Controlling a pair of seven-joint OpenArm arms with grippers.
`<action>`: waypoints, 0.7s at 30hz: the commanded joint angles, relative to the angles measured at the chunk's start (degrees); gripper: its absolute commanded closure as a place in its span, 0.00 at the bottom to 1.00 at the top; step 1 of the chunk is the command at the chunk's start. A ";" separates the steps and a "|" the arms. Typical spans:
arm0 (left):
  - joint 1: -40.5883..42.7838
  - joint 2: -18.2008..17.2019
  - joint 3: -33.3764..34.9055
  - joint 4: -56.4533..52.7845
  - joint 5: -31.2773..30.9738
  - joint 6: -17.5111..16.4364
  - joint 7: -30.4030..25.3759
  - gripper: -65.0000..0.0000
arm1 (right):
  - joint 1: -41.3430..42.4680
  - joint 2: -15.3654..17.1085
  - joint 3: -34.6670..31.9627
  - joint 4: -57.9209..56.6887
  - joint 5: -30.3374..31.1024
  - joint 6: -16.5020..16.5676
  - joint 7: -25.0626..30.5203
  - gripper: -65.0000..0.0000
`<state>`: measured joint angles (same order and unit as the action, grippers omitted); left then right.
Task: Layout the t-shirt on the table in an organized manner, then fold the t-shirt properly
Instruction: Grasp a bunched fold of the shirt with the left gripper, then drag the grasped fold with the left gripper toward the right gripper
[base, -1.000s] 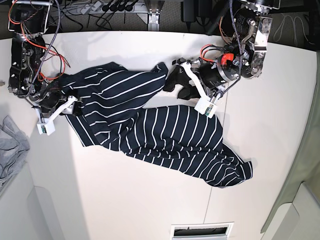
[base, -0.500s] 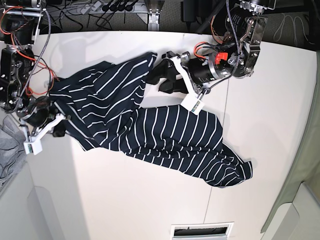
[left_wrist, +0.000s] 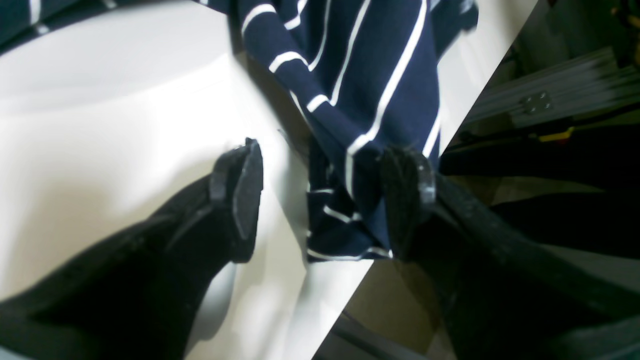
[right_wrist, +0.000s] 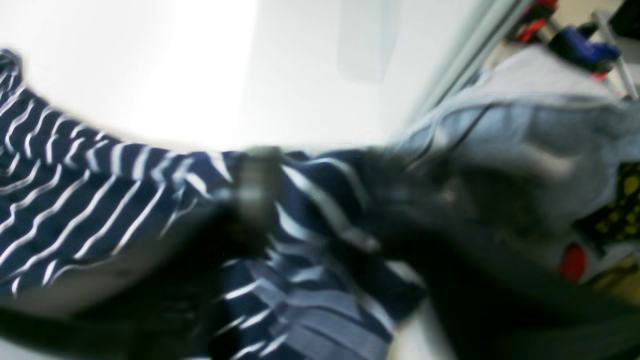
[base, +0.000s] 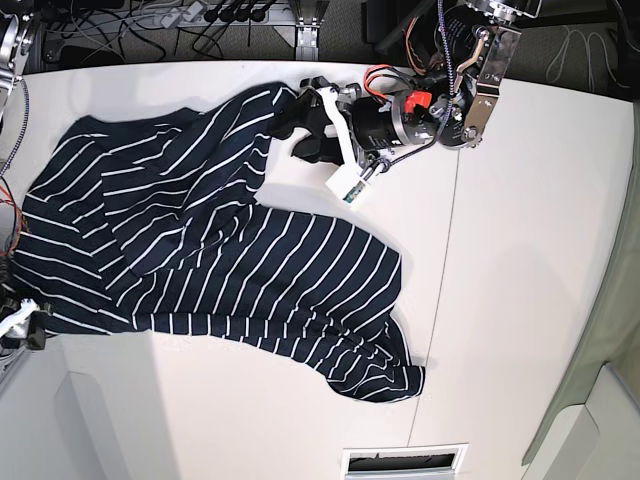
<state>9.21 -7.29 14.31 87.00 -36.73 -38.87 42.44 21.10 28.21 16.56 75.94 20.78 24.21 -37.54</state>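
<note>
A dark navy t-shirt with thin white stripes (base: 300, 265) lies rumpled and spread across the matte white desk (base: 520, 260), from its left edge to the middle in the base view. The black left gripper (left_wrist: 320, 200) is part open, with a bunched part of the shirt between its fingers; whether it touches is unclear. The right gripper (right_wrist: 325, 200), blurred, is at the shirt's far-left end; it is slightly open, but its grip cannot be told.

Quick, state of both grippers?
Left gripper: open, fingers apart.
Right gripper: open, blurred; t-shirt shows between its parted fingers.
</note>
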 joint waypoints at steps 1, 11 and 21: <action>-0.46 0.17 0.22 0.98 -1.14 -1.13 -0.81 0.39 | 0.72 0.74 0.46 0.70 1.86 0.02 0.00 0.36; -0.15 0.31 0.26 0.98 -6.14 -0.33 0.20 0.39 | -10.43 -3.08 0.46 0.83 14.40 5.64 -5.31 0.33; 0.33 7.82 0.26 -0.98 7.26 5.22 -5.25 0.40 | -19.08 -11.58 0.46 0.81 13.07 6.12 -3.06 0.34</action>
<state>10.11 0.27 14.50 85.19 -27.92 -33.21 38.35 1.08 15.97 16.64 75.79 33.15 29.80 -41.98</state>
